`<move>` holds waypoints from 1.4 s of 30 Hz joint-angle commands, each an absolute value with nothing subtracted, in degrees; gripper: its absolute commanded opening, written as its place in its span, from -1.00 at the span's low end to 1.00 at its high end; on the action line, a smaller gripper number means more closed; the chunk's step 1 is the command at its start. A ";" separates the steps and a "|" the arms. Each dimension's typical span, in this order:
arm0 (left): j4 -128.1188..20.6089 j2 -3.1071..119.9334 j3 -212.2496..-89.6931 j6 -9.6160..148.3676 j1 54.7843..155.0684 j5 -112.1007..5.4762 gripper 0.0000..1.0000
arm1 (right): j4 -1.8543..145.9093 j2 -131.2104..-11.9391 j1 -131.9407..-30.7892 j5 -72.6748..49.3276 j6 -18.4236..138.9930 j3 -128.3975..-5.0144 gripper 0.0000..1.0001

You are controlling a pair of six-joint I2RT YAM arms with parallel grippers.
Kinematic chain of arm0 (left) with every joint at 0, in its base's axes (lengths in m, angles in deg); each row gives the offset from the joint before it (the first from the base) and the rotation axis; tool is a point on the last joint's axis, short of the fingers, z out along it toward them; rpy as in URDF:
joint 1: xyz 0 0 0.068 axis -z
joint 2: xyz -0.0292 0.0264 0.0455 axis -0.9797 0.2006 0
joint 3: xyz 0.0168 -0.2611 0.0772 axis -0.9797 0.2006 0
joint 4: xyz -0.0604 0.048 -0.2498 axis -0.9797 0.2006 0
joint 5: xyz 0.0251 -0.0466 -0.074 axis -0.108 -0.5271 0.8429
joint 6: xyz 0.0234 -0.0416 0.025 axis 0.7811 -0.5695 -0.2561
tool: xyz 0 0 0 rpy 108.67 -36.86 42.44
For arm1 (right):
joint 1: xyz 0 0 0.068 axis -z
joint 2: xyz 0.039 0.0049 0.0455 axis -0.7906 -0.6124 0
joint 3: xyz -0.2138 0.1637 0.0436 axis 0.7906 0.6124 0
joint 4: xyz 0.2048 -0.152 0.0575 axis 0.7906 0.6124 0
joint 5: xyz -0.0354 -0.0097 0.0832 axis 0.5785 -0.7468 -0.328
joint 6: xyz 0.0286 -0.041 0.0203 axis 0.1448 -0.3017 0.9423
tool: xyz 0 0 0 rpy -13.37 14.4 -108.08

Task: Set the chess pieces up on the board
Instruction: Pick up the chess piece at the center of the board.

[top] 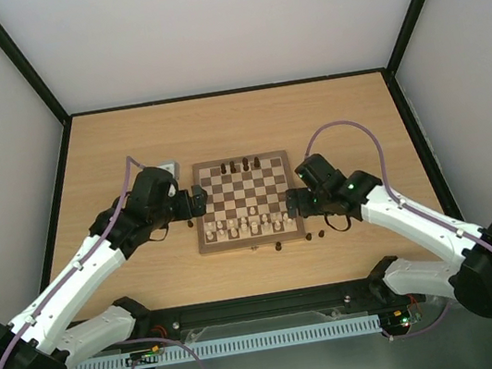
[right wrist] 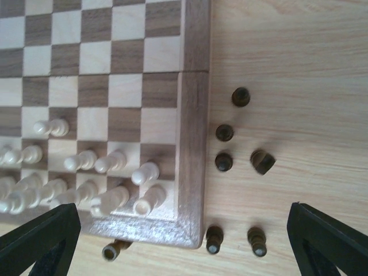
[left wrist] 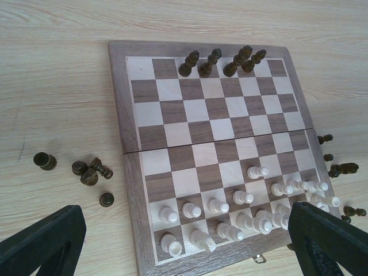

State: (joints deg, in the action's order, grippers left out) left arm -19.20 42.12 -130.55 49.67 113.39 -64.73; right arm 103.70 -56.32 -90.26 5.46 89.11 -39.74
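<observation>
Dark chess pieces [right wrist: 224,162] on desk [right wrist: 299,69] beside board [right wrist: 194,115]: tiny, light, hard wood, probably roll easily; you pinch mid-body. Left fingers [left wrist: 40,241], right fingers [right wrist: 328,236] wide open, empty.

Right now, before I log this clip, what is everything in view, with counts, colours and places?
board: one, dark brown and cream checks with a grey-brown wood border, middle of the table.
dark chess pieces on the board: four, dark brown, far row.
loose dark chess pieces: about a dozen, dark brown, on the table off the board's left side, right side and near edge.
pale chess pieces: exact count unclear, cream, crowded mostly on the two near rows.
table: one, light wood, under everything.
left pincer: one, black, open and empty, at the board's left side.
right pincer: one, black, open and empty, at the board's near right corner.
</observation>
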 commanded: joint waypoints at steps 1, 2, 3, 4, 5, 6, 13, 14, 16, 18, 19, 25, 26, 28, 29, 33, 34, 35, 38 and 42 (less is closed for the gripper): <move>-20.32 40.55 -130.39 49.96 113.23 -64.15 0.99 | 102.93 -52.32 -90.56 -1.26 90.03 -36.83 0.93; -20.28 40.37 -130.21 49.87 113.28 -64.22 0.99 | 102.79 -51.88 -90.62 -2.89 90.10 -36.52 0.87; -20.37 40.05 -130.03 49.74 113.25 -64.29 0.99 | 102.73 -51.47 -90.63 -4.04 90.09 -36.29 0.80; -20.48 39.75 -129.82 49.64 113.23 -64.34 0.99 | 102.77 -51.03 -90.71 -4.83 90.08 -36.13 0.70; -20.63 39.58 -129.63 49.59 113.30 -64.45 0.99 | 102.87 -50.58 -90.80 -5.00 90.04 -36.04 0.61; -20.55 39.53 -129.61 49.56 113.24 -64.67 0.99 | 102.97 -50.15 -90.90 -5.00 90.08 -36.00 0.59; -21.27 39.96 -129.76 49.43 113.24 -65.97 0.99 | 105.51 -52.45 -91.00 1.82 88.66 -38.66 0.26; -21.32 40.22 -129.78 49.44 113.23 -65.93 0.99 | 105.50 -53.40 -91.00 2.92 88.54 -38.88 0.23; -21.54 40.53 -129.78 49.42 113.32 -65.75 0.99 | 104.88 -55.42 -90.99 4.98 88.65 -39.13 0.06; -21.55 40.88 -129.83 49.68 113.24 -65.59 0.99 | 104.21 -56.72 -91.00 8.03 89.40 -39.09 -0.07; -21.51 41.00 -129.86 49.75 113.24 -65.54 0.99 | 104.10 -57.25 -90.92 9.97 90.72 -39.13 -0.13; -22.55 41.69 -130.02 50.93 113.27 -64.66 0.99 | 104.76 -60.61 -89.35 16.07 97.21 -38.94 -0.20; -22.80 42.08 -130.23 51.23 113.31 -64.43 0.99 | 104.82 -61.16 -88.91 16.03 98.12 -38.83 -0.23; -23.11 43.00 -130.54 51.77 113.30 -63.99 0.99 | 104.23 -61.71 -87.89 15.94 99.85 -37.79 -0.26; -23.31 43.45 -130.69 52.14 113.24 -63.77 0.99 | 103.26 -61.76 -87.39 15.42 100.21 -36.95 -0.26; -23.09 44.22 -131.01 53.19 113.24 -63.29 0.99 | 100.88 -62.49 -85.38 12.96 101.45 -34.38 -0.28; -23.09 44.18 -130.99 53.27 113.23 -63.21 0.99 | 100.50 -62.63 -85.11 13.15 101.61 -33.95 -0.29; -23.16 44.05 -130.96 53.35 113.19 -63.17 0.99 | 100.18 -62.77 -84.77 12.98 101.64 -33.66 -0.32; -23.17 43.83 -131.01 53.61 113.14 -62.76 0.99 | 99.41 -63.70 -84.13 12.99 101.41 -33.31 -0.34; -23.35 43.75 -130.84 53.64 112.94 -62.38 0.99 | 98.28 -66.18 -83.88 12.07 100.60 -33.59 -0.34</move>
